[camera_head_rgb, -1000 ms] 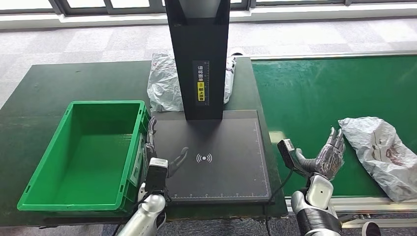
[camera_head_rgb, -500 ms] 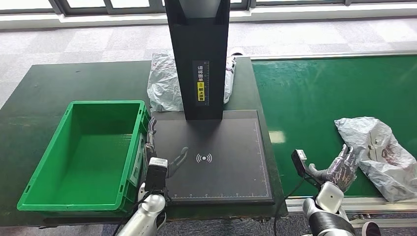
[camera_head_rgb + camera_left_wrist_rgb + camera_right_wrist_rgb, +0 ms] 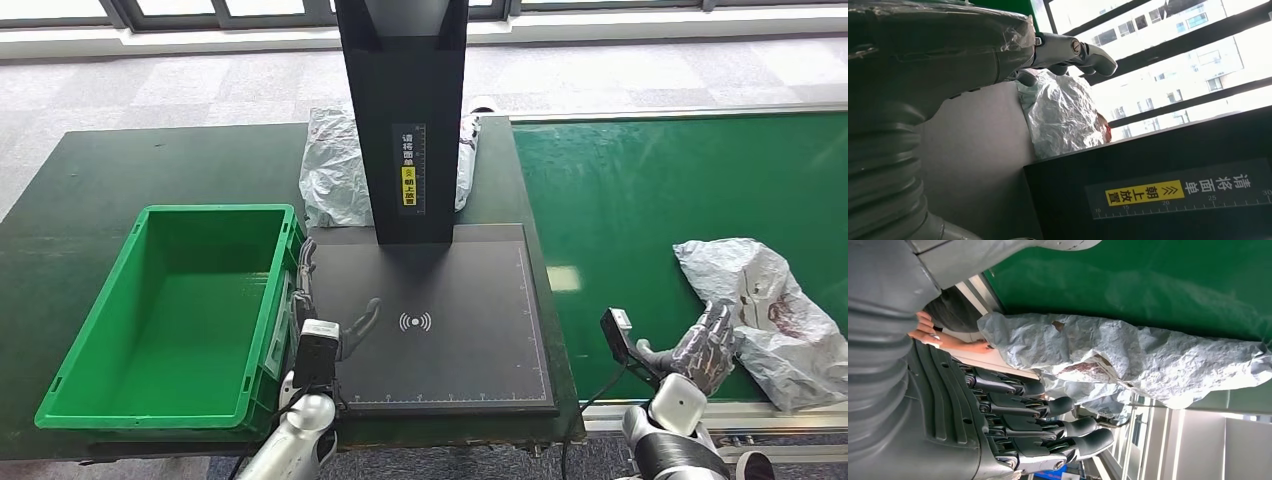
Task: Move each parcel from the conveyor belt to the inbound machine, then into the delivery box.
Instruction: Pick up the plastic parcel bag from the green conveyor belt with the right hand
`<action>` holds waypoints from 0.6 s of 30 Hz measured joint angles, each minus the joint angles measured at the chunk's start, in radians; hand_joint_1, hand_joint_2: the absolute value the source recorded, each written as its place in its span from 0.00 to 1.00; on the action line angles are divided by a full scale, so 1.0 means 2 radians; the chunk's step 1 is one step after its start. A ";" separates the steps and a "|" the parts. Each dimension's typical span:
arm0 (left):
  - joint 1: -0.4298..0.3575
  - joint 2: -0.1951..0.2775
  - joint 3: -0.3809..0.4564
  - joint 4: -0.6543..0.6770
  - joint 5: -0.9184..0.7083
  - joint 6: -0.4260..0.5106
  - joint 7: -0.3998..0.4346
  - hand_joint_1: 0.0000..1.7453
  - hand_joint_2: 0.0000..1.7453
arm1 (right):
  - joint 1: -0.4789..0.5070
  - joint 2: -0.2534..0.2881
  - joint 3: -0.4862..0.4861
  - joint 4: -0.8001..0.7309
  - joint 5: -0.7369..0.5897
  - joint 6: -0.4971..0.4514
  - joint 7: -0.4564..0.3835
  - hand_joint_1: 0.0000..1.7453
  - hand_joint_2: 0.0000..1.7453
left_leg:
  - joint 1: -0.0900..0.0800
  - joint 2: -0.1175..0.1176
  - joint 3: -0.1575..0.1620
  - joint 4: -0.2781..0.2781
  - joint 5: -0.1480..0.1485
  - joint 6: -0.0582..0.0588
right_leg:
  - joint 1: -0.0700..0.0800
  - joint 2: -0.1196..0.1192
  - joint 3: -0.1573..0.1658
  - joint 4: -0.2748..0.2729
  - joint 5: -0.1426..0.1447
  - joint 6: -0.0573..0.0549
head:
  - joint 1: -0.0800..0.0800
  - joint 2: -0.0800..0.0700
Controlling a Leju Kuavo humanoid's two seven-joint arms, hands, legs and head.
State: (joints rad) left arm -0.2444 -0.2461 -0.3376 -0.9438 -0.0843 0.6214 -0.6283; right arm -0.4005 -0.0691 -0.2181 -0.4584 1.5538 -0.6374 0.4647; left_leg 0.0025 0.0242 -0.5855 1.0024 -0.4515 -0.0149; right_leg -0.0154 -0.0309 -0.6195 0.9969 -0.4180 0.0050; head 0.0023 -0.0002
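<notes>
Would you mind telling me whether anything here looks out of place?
Yes: a grey parcel lies behind the black machine column, off the scan plate and outside the green box, where no step would put it.

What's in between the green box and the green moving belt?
In the head view, the black scanner pad of the inbound machine lies between the green box and the conveyor belt. The left hand rests at the pad's edge beside the box.

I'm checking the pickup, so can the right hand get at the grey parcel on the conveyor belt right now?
Probably yes. The right hand is open, right beside the grey parcel on the conveyor belt, fingers towards it, and nothing lies between them.
</notes>
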 joint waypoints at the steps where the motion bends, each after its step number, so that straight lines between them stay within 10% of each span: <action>1: 0.000 0.000 0.000 0.000 0.000 0.000 0.000 0.00 1.00 | 0.000 0.000 0.000 0.000 0.000 0.000 0.000 0.00 1.00 | 0.000 0.000 0.000 0.000 0.000 0.000 | 0.000 0.000 0.000 0.000 0.000 0.000 | 0.000 0.000; 18: 0.000 0.000 0.002 0.000 0.000 0.000 0.000 0.00 1.00 | -0.002 -0.003 0.000 0.001 0.000 0.006 0.001 0.00 1.00 | 0.000 0.000 0.000 0.000 0.000 0.000 | 0.000 0.000 0.000 0.000 0.000 0.000 | 0.000 0.000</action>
State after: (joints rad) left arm -0.2451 -0.2456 -0.3334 -0.9439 -0.0848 0.6216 -0.6277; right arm -0.4041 -0.0744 -0.2179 -0.4562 1.5537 -0.6259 0.4671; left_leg 0.0025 0.0243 -0.5857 1.0023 -0.4518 -0.0144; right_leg -0.0154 -0.0309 -0.6194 0.9970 -0.4180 0.0050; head 0.0023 -0.0002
